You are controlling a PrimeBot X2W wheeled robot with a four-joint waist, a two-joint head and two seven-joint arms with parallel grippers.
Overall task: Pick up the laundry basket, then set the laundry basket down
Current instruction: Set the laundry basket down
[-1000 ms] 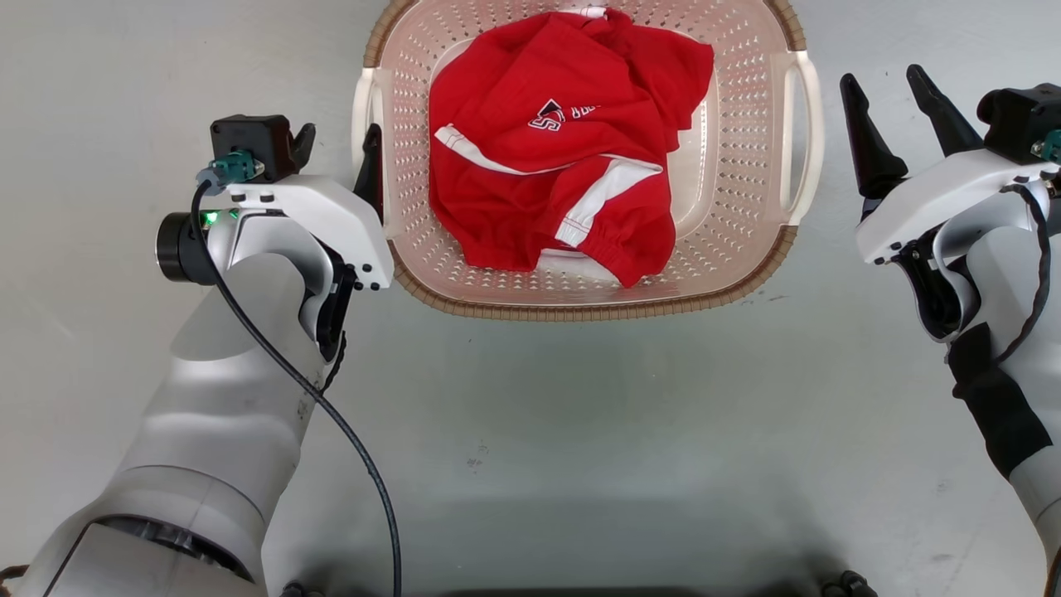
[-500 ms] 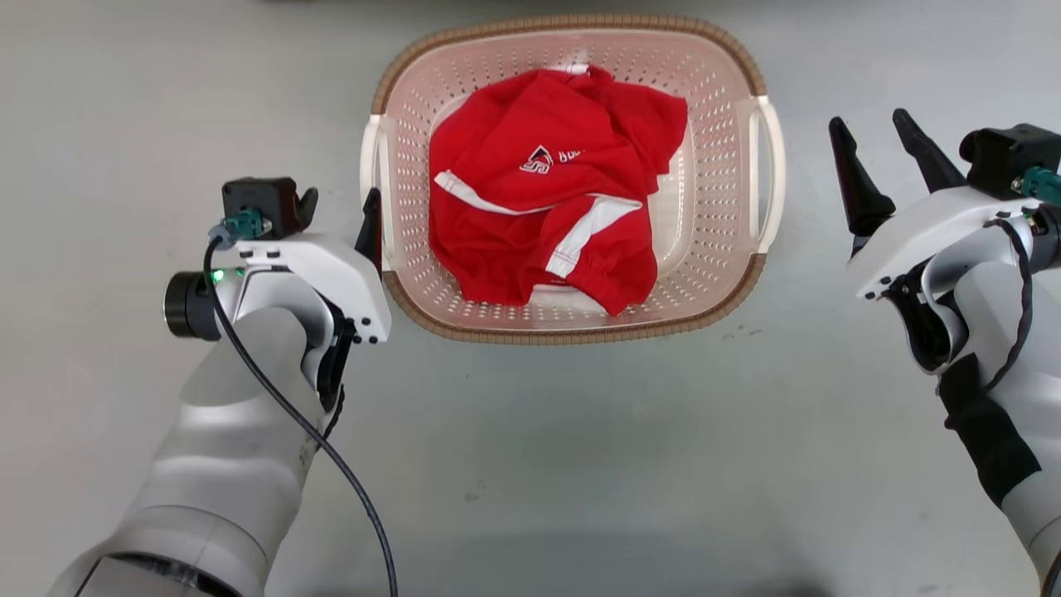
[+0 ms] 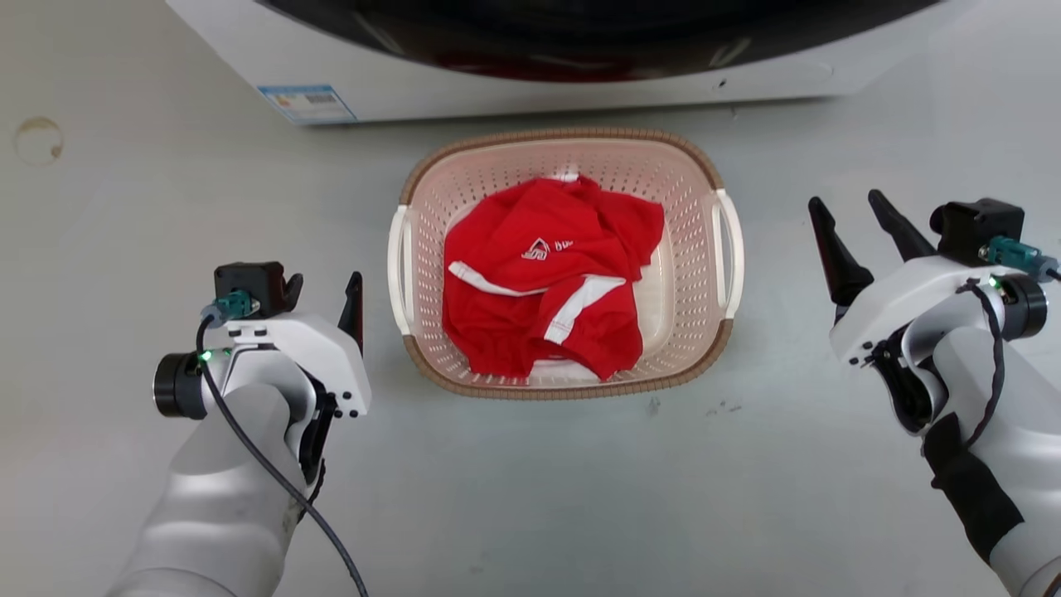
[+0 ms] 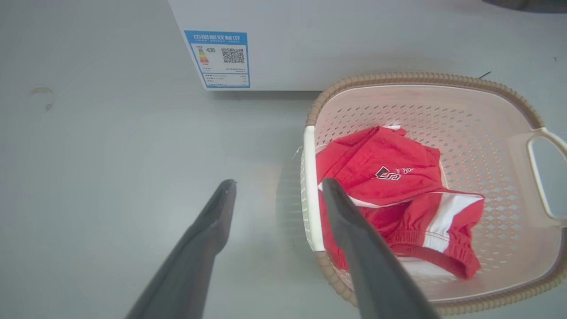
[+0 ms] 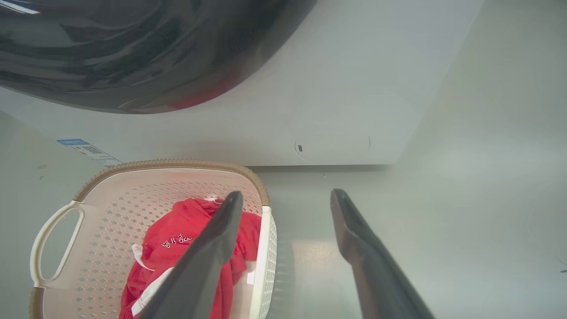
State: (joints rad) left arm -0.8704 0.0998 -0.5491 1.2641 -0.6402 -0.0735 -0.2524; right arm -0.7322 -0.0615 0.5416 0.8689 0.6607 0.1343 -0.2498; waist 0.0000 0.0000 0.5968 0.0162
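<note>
pink-beige laundry basket (image 3: 497, 178) on floor (image 3: 530, 497), red garment (image 3: 539, 282) inside | left gripper (image 4: 279, 181) spread, empty | right gripper (image 3: 845, 199) spread, empty

I get bright, even light from overhead. The pale floor (image 3: 530, 497) shows no hard shadows, just a soft grey fringe under the laundry basket (image 3: 564, 391) at its near rim. In the wrist views a paler patch glows on the floor beside it. The washer (image 3: 530, 83) bows at its front edge, and its glossy dark door (image 5: 133, 53) carries streaky reflections. Close to the lens, the left pincer (image 4: 278, 185) and right pincer (image 5: 287, 195) look soft-edged.
</note>
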